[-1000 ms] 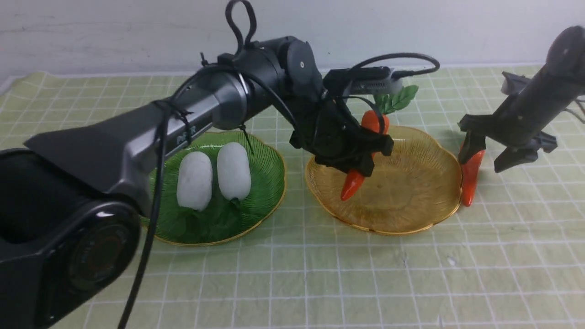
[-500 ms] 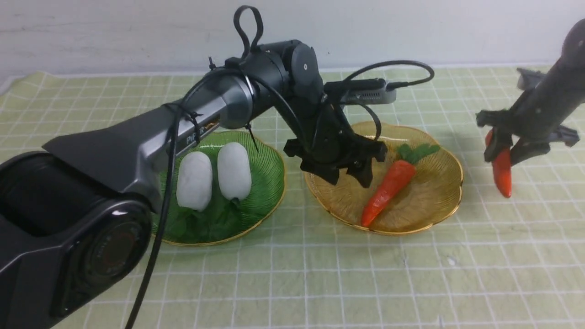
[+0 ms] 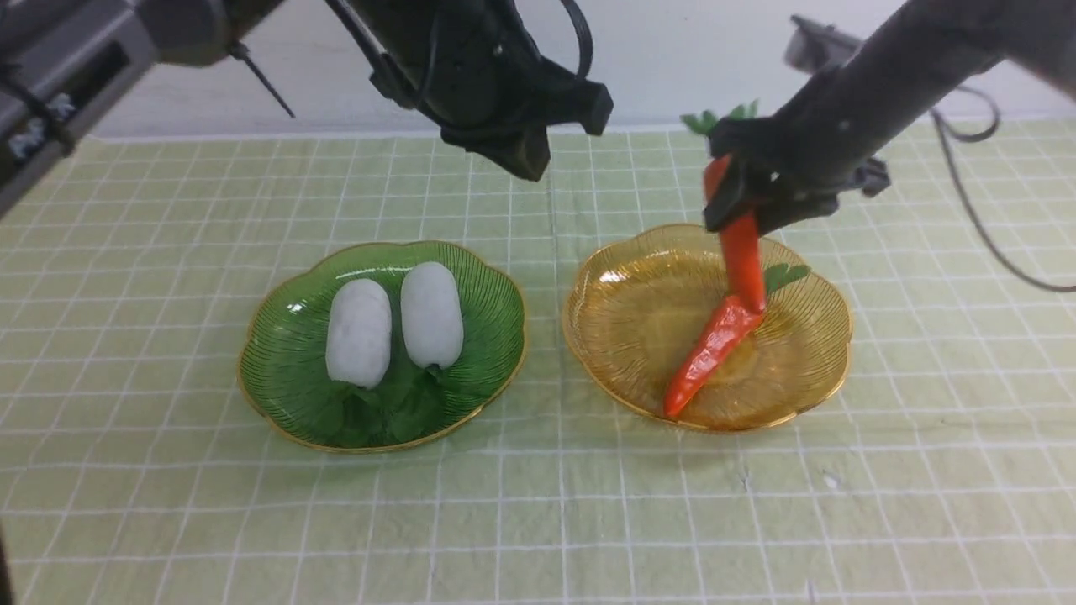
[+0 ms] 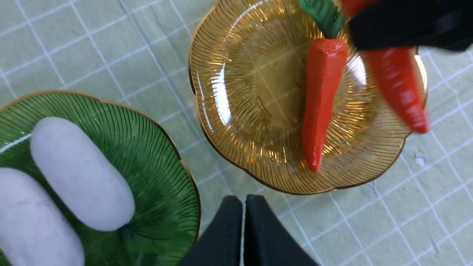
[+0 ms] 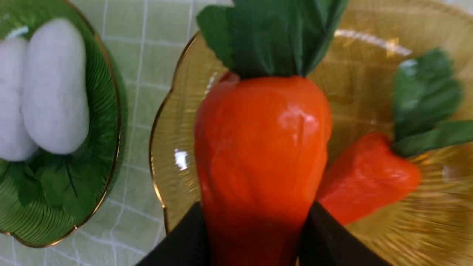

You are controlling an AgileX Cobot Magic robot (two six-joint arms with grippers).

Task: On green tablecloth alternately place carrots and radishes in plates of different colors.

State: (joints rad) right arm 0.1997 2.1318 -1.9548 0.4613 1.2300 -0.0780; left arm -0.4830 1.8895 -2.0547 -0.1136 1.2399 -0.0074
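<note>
On the green tablecloth (image 3: 538, 521) stand two plates. The green plate (image 3: 286, 370) holds two white radishes (image 3: 359, 332) (image 3: 431, 315). The amber plate (image 3: 622, 302) holds one carrot (image 3: 710, 353) lying flat. My right gripper (image 3: 740, 202) is shut on the second carrot (image 3: 744, 260), which hangs tip down over the amber plate and is clear of the lying carrot. In the right wrist view the held carrot (image 5: 262, 147) sits between the fingers (image 5: 332, 244). My left gripper (image 3: 530, 164) is raised high above the plates, empty; its jaws are together in the left wrist view (image 4: 243, 221).
The cloth covers the whole table up to a pale wall at the back. The left arm crosses the upper left of the front view and the right arm reaches in from the upper right with a hanging cable (image 3: 975, 210).
My left gripper released its carrot into the amber plate, rose up and back, and shut. My right gripper lifted the second carrot off the cloth and carried it left over the amber plate.
</note>
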